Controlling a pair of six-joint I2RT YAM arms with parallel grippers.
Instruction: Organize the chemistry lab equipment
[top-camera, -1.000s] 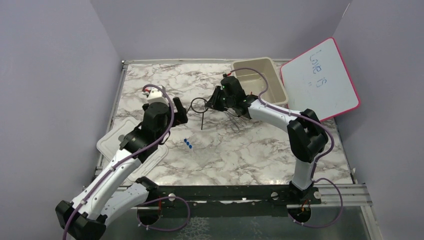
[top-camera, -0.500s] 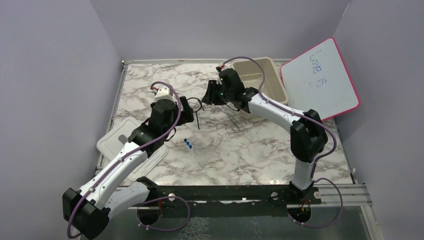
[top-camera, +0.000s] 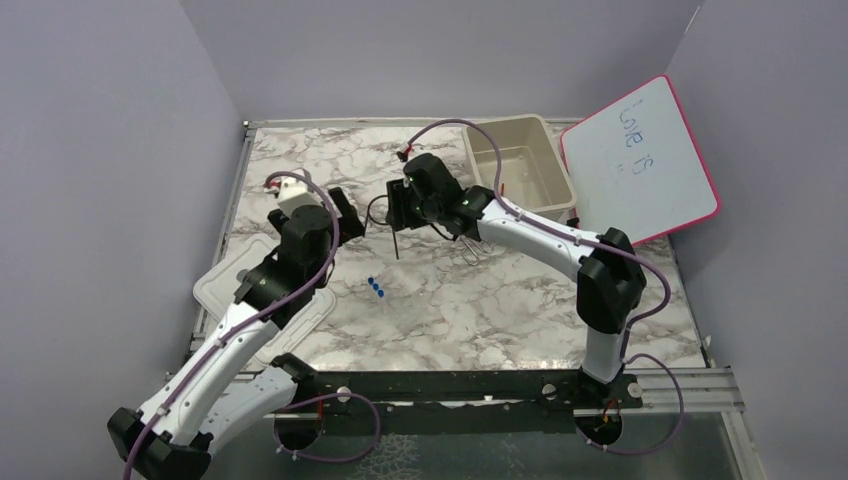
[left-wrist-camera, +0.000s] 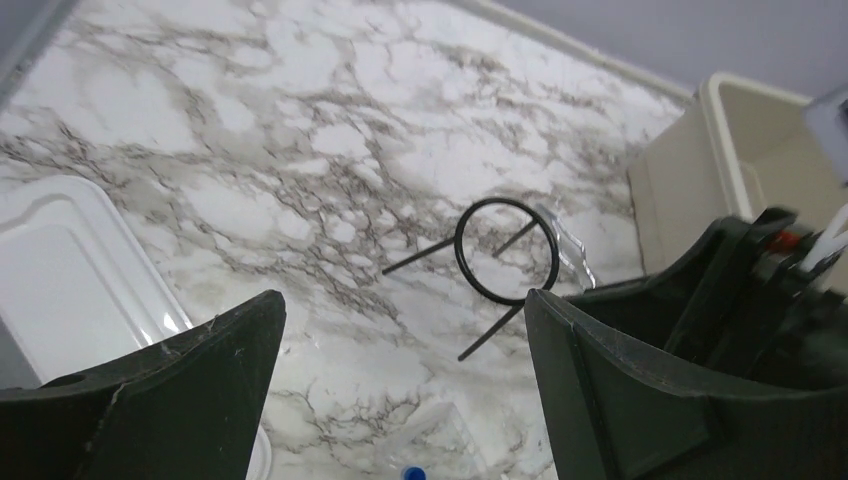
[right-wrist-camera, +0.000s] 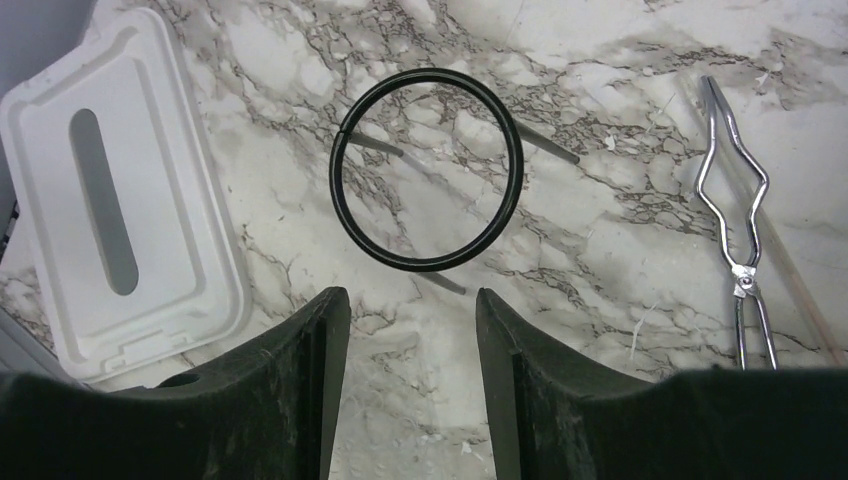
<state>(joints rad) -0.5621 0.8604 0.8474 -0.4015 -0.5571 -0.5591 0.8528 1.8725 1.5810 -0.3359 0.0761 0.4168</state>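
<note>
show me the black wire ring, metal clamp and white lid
black wire ring (right-wrist-camera: 425, 268), right wrist view, lower arc of loop
metal clamp (right-wrist-camera: 742, 283), right wrist view, its pivot joint
white lid (right-wrist-camera: 170, 200), right wrist view, flat top beside slot

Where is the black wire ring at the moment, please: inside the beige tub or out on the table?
Out on the table. The ring rests on bare marble, apart from the tub, below the open right fingers.

On the bench (top-camera: 480, 300), the wire ring (right-wrist-camera: 430, 268) lies between the lid (right-wrist-camera: 170, 200) at near left and the clamp (right-wrist-camera: 745, 280) on its right. The tub (top-camera: 520, 165) sits far right, beside the whiteboard (top-camera: 640, 160).
</note>
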